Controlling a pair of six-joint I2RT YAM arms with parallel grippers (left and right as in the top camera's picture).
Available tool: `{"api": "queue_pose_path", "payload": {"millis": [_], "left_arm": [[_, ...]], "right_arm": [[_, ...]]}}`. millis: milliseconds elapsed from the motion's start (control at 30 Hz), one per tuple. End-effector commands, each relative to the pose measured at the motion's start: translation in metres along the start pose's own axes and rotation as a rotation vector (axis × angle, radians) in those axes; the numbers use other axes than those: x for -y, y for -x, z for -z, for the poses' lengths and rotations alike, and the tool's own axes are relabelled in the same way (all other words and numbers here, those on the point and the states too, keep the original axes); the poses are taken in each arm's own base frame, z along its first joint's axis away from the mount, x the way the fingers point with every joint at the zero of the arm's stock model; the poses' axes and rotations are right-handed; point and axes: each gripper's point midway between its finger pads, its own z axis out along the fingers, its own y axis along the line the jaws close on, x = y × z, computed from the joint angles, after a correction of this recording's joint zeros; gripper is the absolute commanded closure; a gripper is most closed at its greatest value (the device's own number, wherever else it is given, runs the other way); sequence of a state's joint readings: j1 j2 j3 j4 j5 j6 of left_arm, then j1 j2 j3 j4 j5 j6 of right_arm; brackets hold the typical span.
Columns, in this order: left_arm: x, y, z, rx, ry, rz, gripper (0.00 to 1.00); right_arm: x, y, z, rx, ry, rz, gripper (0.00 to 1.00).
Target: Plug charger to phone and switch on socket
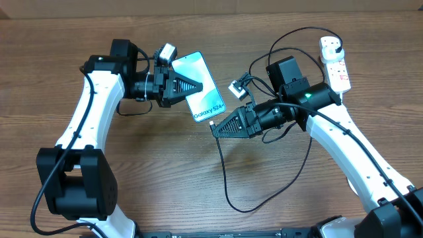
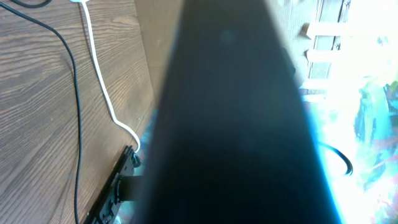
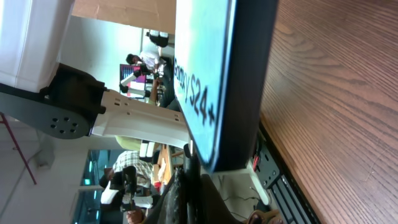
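The phone [image 1: 206, 99], cyan screen up and reading "Galaxy S24+", is held at its left long edge by my left gripper [image 1: 197, 86], which is shut on it. Its dark back [image 2: 236, 124] fills the left wrist view and hides those fingers. My right gripper [image 1: 215, 128] is shut on the charger's connector tip [image 1: 211, 123], right at the phone's lower short edge [image 3: 211, 158]. I cannot tell whether the tip is seated. The black charger cable [image 1: 228, 192] loops over the table to a black plug [image 1: 332, 45] in the white socket [image 1: 336, 65] at the far right.
The cable's slack loop lies on the wood between the two arms, near the front edge. A thick white cord [image 2: 99, 81] and a thin black cable [image 2: 68, 74] run across the table in the left wrist view. The right arm's link [image 1: 344, 139] crosses just below the socket.
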State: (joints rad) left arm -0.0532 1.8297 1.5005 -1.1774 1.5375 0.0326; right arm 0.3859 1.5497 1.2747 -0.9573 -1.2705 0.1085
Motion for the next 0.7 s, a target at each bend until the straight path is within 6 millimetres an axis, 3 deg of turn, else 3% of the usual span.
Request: {"api": "queue_pose_path", "payload": {"millis": [0, 667], "left_arm": [[0.0267, -0.0031, -0.0035, -0.010, -0.047, -0.091, 0.96], [0.0267, -0.0031, -0.0035, -0.010, -0.047, -0.090, 0.96]], "right_arm": [[-0.0031, 0.0006, 0.0009, 0.000, 0.024, 0.004, 0.96], [0.0031, 0.0064, 0.0099, 0.032, 0.003, -0.006, 0.96]]}}
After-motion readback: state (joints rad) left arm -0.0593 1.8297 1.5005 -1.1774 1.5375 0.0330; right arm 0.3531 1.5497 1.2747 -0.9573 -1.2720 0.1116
